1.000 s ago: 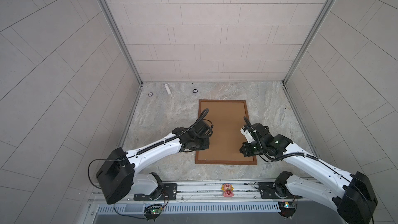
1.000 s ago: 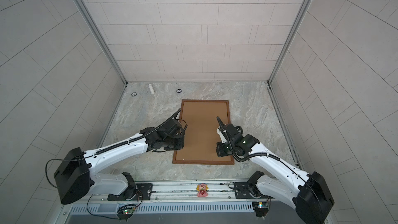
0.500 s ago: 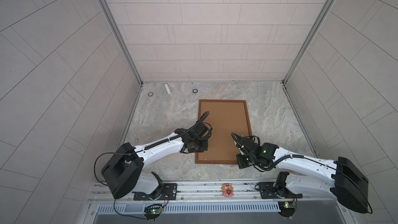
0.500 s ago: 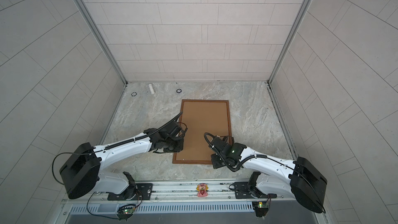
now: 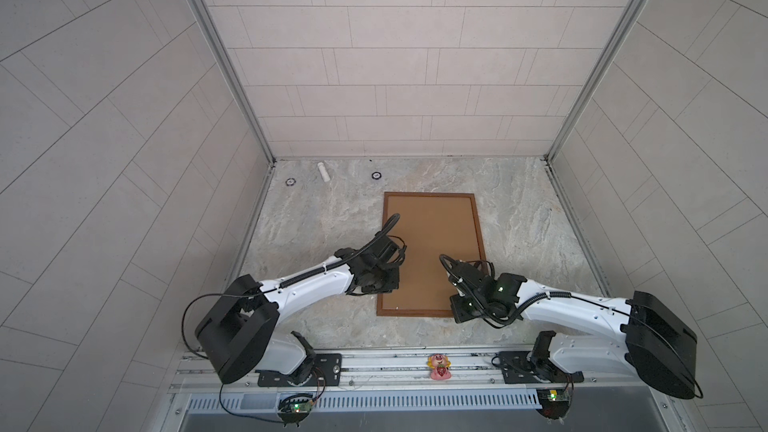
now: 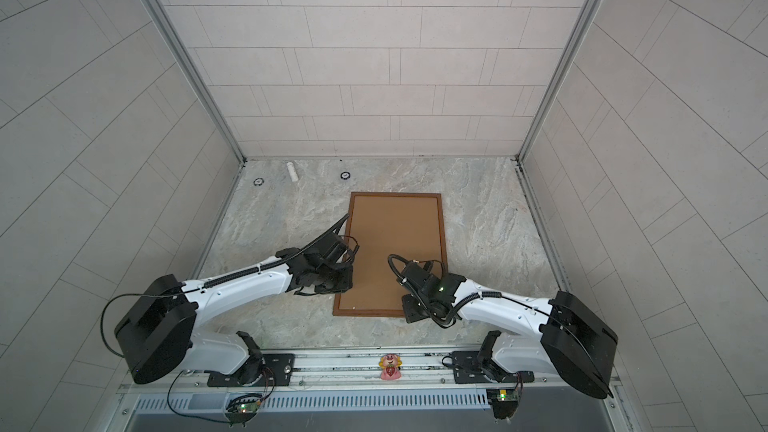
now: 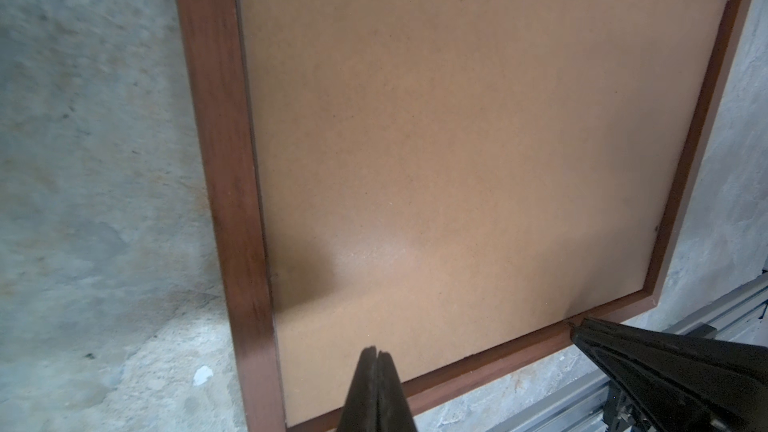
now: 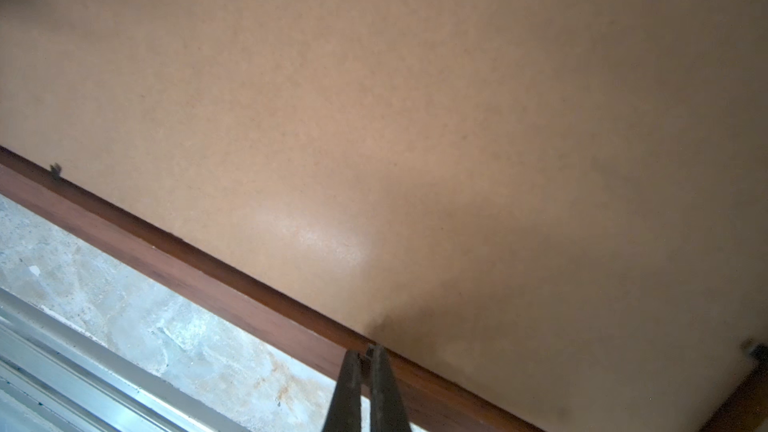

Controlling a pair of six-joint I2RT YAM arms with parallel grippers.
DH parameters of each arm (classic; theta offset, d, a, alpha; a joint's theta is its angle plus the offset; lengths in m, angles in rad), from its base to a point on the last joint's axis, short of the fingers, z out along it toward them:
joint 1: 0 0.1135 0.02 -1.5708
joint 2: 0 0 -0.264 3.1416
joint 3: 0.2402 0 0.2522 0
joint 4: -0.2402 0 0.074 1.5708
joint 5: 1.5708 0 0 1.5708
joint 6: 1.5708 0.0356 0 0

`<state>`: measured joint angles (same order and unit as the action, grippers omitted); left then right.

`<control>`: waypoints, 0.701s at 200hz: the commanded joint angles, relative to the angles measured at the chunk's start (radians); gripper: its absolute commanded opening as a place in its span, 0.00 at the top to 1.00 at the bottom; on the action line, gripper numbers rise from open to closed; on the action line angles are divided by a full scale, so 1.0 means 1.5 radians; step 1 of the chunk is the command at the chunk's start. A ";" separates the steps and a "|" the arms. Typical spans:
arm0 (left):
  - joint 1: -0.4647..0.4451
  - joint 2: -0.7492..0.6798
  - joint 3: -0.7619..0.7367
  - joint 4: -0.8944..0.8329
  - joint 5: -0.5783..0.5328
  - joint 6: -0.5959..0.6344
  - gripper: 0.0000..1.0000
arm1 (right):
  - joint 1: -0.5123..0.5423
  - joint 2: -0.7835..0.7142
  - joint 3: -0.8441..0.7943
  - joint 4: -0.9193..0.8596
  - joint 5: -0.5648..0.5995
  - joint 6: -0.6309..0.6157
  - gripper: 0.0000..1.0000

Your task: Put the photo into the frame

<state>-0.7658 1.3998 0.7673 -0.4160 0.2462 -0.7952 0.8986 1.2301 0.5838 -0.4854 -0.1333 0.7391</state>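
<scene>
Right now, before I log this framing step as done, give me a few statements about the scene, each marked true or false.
1. The photo lies face up in the frame. False: only a plain brown board shows inside it; no photo is in view.
2. The left gripper and right gripper are both shut. True.
3. The frame stands upright against the back wall. False: it lies flat on the table.
4. The right gripper is at the frame's near rail. True.
5. The left gripper holds the white tube. False: it holds nothing; the tube lies by the back wall.
</scene>
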 commanded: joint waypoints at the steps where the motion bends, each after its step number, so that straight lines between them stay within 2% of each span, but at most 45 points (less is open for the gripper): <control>1: 0.002 -0.004 -0.002 -0.004 0.001 0.003 0.97 | 0.002 0.024 0.011 -0.059 0.061 -0.002 1.00; 140: 0.002 -0.010 -0.009 0.001 -0.001 -0.002 0.97 | 0.001 0.115 -0.001 -0.030 0.071 -0.007 1.00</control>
<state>-0.7658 1.3998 0.7670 -0.4149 0.2501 -0.7952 0.9031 1.3357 0.6315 -0.4786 -0.0822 0.7338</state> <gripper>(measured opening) 0.046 0.048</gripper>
